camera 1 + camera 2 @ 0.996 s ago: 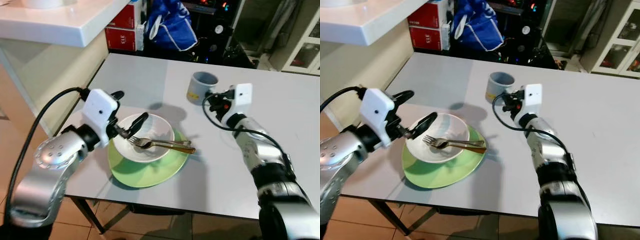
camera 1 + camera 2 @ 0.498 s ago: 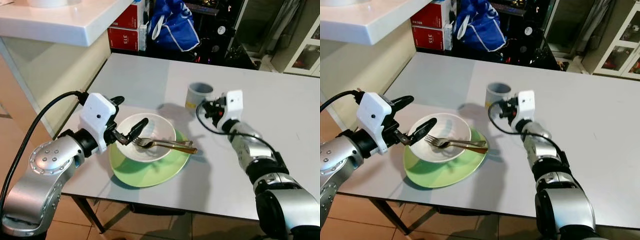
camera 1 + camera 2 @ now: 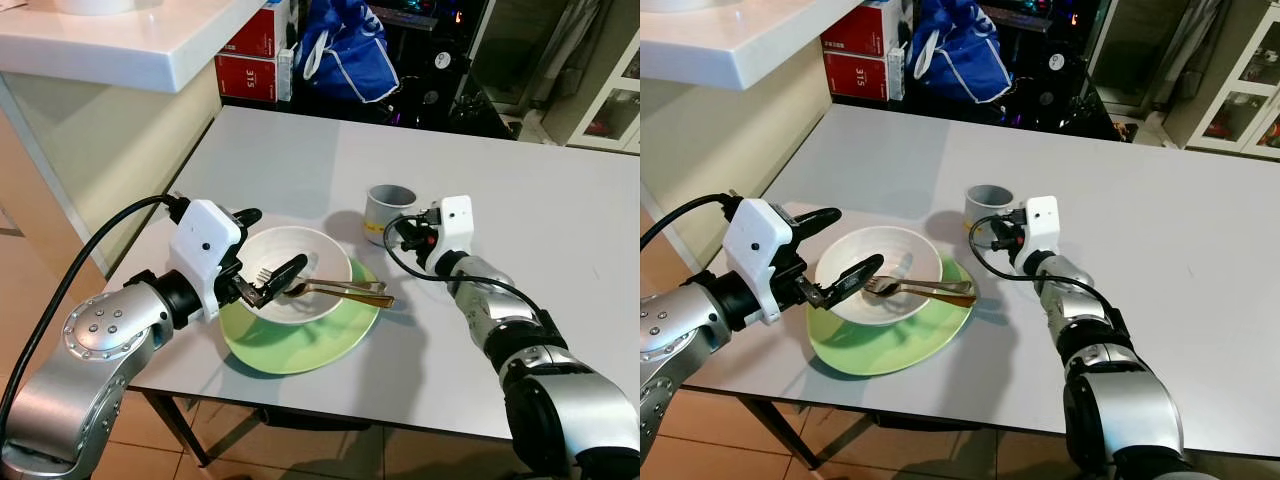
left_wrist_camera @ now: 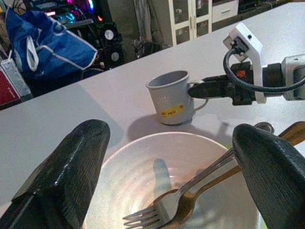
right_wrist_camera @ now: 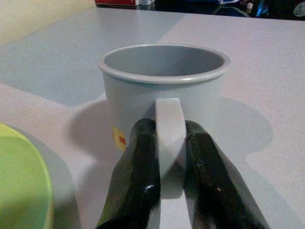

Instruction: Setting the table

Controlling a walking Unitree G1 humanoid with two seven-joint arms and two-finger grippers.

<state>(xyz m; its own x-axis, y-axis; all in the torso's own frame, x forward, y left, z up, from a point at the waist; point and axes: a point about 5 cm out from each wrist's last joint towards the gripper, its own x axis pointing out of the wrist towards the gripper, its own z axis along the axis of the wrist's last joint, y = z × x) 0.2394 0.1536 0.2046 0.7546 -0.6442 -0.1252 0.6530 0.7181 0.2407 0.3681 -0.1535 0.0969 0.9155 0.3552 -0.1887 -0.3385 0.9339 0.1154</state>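
Grey mug (image 5: 164, 90) — handle in right tool (image 5: 169, 157)

Your left gripper (image 3: 262, 255) reaches in from the table's near left corner, fingers (image 4: 71, 167) spread wide. Your right gripper (image 5: 164, 162) stretches toward the table's middle, arm bent at the elbow, fingers (image 5: 136, 171) pinched together on a handle.

Looked like a home, dining/kitchen area w/ some clutter. Grey surface (image 3: 300, 150) was laid w/ a green plate (image 3: 300, 345), white bowl (image 3: 300, 262), fork (image 3: 330, 288) & a grey mug (image 3: 388, 208). White countertop (image 3: 130, 45) stood beside it. Behind: blue bag (image 3: 345, 50), red boxes (image 3: 255, 60), a glass-door white cabinet (image 3: 610, 80) & lit-up electronics. Tiled floor (image 3: 20, 270) below.
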